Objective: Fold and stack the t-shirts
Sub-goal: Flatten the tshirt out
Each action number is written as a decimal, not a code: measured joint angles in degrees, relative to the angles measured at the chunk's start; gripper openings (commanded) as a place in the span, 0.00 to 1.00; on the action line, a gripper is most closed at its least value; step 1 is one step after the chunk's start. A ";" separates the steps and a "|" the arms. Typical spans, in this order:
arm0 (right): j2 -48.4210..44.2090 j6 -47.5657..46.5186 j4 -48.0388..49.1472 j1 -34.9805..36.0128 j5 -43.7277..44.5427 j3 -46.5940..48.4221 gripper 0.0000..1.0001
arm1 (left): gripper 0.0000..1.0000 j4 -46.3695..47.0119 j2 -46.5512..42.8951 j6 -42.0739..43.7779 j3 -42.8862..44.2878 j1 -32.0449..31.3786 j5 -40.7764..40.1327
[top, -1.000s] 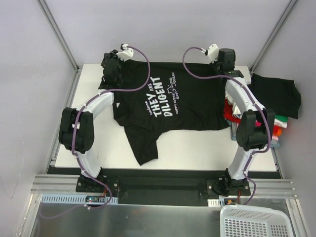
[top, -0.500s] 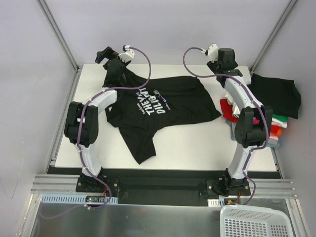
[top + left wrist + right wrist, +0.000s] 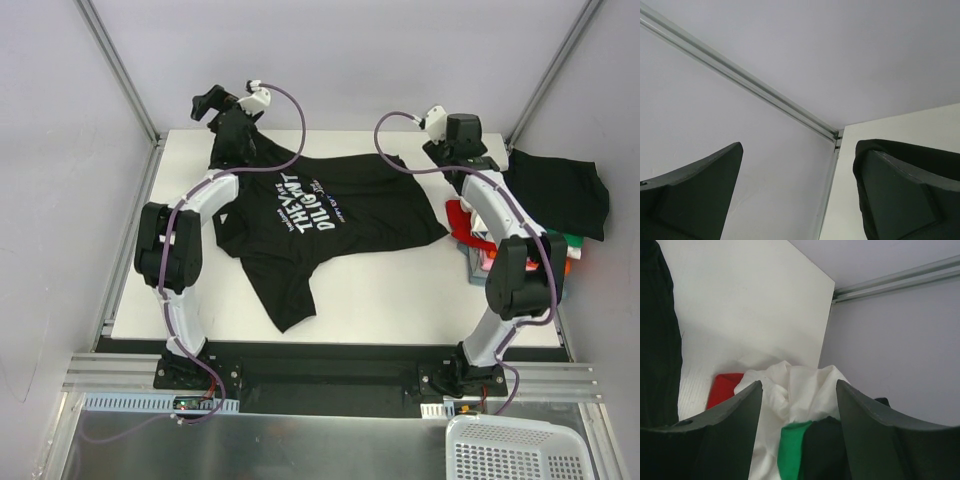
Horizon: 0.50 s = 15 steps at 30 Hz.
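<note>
A black t-shirt [image 3: 330, 215] with white chest lettering lies rumpled across the middle of the white table [image 3: 400, 290], one sleeve trailing toward the near edge. My left gripper [image 3: 207, 101] hovers over the far left corner, open and empty. In the left wrist view its jaws [image 3: 800, 147] stand wide, with black cloth [image 3: 900, 150] just behind the right finger. My right gripper [image 3: 466, 150] is at the far right beside the pile of t-shirts [image 3: 560, 190]. It is open [image 3: 797, 385] over white [image 3: 800, 385], green [image 3: 792, 450] and red [image 3: 722, 390] cloth.
The pile at the right edge has a black tee on top and coloured ones under it [image 3: 565, 255]. Grey walls and metal frame posts [image 3: 120, 70] close in the back corners. A white basket [image 3: 515, 450] sits below the table at near right.
Both grippers have opened and let go of the black shirt's far edge. The shirt dropped and shifted, its lettering now crumpled. Both grippers stayed near the far corners.
</note>
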 measured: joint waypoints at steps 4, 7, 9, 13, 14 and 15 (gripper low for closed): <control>-4.66 0.55 -0.44 0.00 -1.01 -3.37 0.65 | 0.99 -4.39 3.15 -2.08 5.05 0.00 0.35; -7.19 0.98 -0.85 0.04 -1.60 -4.83 0.65 | 0.99 -10.75 4.90 -5.99 8.68 0.00 2.10; -8.22 1.25 -1.09 0.22 -1.90 -5.55 0.65 | 0.99 -16.41 5.35 -9.29 10.51 0.00 4.52; -8.76 1.66 -1.51 0.44 -2.21 -6.64 0.65 | 0.99 -24.74 5.35 -15.30 11.65 -0.02 9.31; -8.76 1.68 -1.68 0.44 -2.23 -6.86 0.65 | 0.99 -26.51 5.35 -16.57 11.65 -0.02 10.64; -8.76 1.73 -1.92 0.48 -2.27 -6.97 0.65 | 0.99 -27.89 5.35 -17.46 11.65 -0.02 11.47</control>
